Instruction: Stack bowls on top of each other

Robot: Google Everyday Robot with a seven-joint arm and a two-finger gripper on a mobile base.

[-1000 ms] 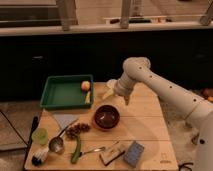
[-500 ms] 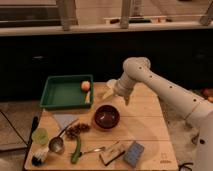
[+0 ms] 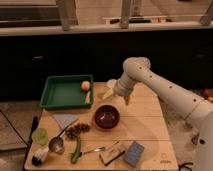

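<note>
Camera view: a round, shallow, dark maroon bowl (image 3: 106, 117) with a redder rim and glossy inside sits mid-table (image 3: 150, 130), right of the green tray (image 3: 62, 92). The gripper (image 3: 111, 91) hovers above and behind the bowl, apart from it.
</note>
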